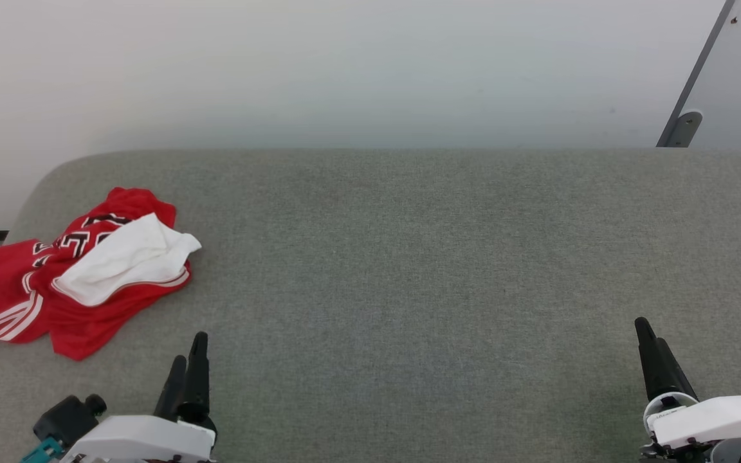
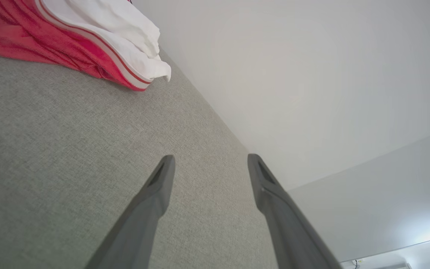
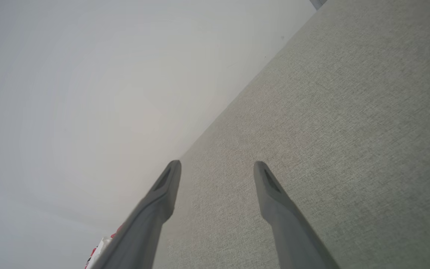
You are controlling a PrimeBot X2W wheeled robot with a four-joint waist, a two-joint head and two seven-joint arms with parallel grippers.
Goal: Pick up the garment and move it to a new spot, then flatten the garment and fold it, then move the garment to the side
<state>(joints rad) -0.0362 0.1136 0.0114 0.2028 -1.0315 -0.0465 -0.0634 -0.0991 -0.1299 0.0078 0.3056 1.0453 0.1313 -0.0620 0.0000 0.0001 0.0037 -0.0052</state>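
Head view: the garment [image 1: 74, 283] lies crumpled at the far left of the grey counter [image 1: 409, 257], a white sleeve [image 1: 129, 257] thrown over the red body, with black lettering partly showing. Whether the striped red cloth at the heap's left edge is part of it I cannot tell. The left gripper [image 1: 190, 346] sits near the heap's front edge, not touching; the right gripper [image 1: 650, 331] is well apart at the far right.

Left wrist view: the left gripper [image 2: 211, 157] has its fingers spread with nothing between them, pointing past the garment [image 2: 32, 41], whose striped hem and sleeve lie ahead to the side.

Right wrist view: the right gripper [image 3: 218, 163] is likewise spread wide and empty over bare counter; a sliver of the garment [image 3: 97, 252] peeks beside one finger.

The jersey looks light, limp and slick, so it should bunch and sag when lifted, and a pinch of one thin layer may slip. The red body near the front hem seems the better hold; the loose sleeve would probably drag the rest behind it.
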